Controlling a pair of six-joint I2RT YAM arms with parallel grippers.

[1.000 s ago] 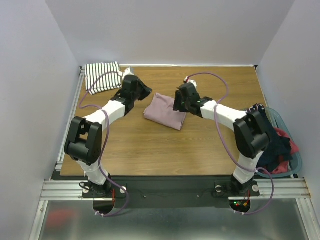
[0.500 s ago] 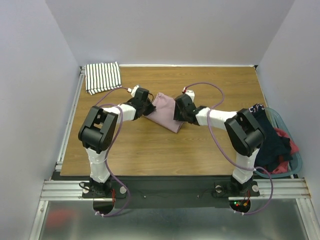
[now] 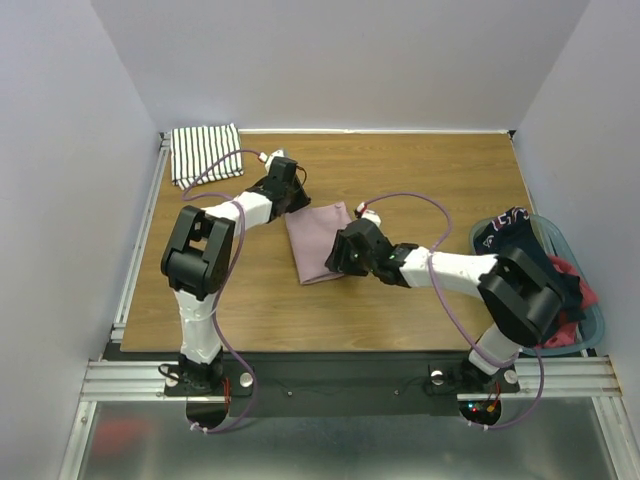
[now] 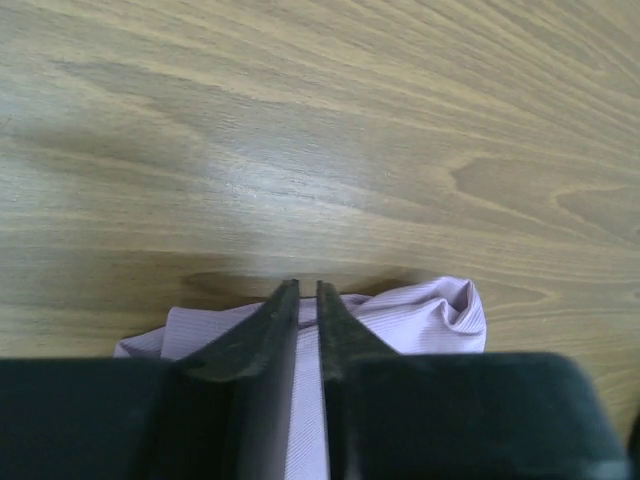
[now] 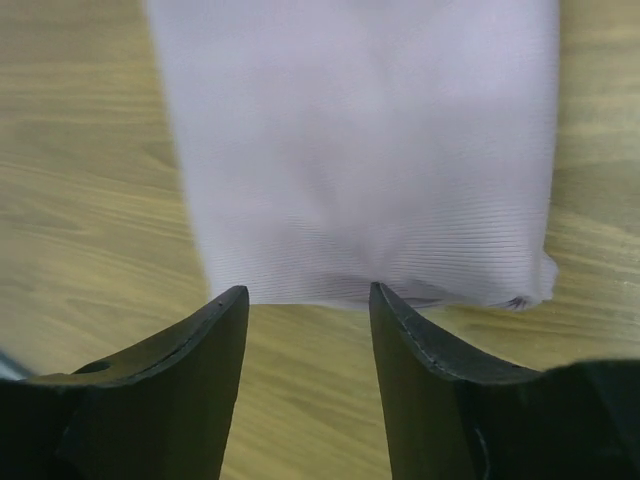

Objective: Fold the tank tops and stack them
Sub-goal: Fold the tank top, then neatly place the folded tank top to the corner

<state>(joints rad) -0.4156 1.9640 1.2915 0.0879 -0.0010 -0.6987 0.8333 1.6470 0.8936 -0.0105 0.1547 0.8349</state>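
Plain dusty pink soft tank top (image 3: 318, 243), folded to a rough rectangle, flat at mid-table. White tank top with thin black stripes (image 3: 206, 153), folded too, well apart in the far left corner. Stacking not yet done.

At the pink top's far left corner, left gripper (image 4: 308, 290), jaws drawn to a narrow slit over bunched pink cloth; pinched or merely above it, cannot tell. At the near edge, right gripper (image 5: 305, 340), jaws wide apart, holding nothing, tips just short of the hem.

Risks, by judgement:
- Lifting by one corner alone: likely to unfold the layers.
- Grabbing only the upper layer: likely to peel it open.
- Dragging across the wooden table (image 3: 430, 170): likely to rumple the fold short of the striped top.
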